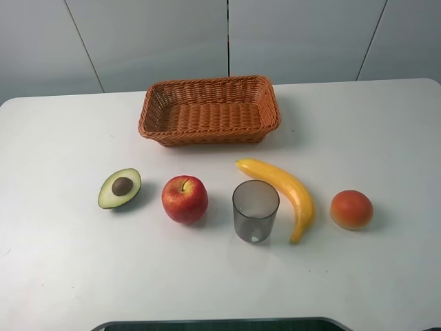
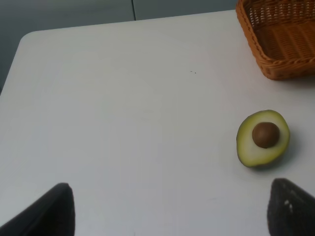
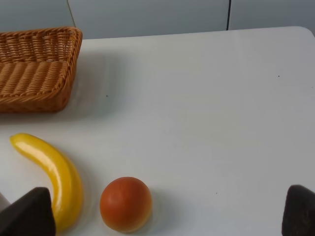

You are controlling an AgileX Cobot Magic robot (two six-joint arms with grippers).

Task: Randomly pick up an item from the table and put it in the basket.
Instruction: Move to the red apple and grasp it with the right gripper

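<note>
Red with a yellowish patch by its stem, the apple (image 1: pixel 185 198) is sitting on the white table (image 1: pixel 62 276) in a row of things, well in front of the wicker basket (image 1: pixel 209 83). A halved avocado (image 1: pixel 119 187), pit up, is lying near it on one side. A grey translucent cup (image 1: pixel 255 210) is standing upright just beside it on the other. Past the cup a yellow banana (image 1: pixel 286 193) is curving, and an orange-pink round fruit (image 1: pixel 351 209) is resting apart from it. The basket is showing only its woven floor, the cup only its own bottom. The left gripper (image 2: pixel 170 211) is hovering near the avocado with its fingers spread wide. The right gripper (image 3: pixel 162 216) is gaping likewise above the banana and round fruit.
</note>
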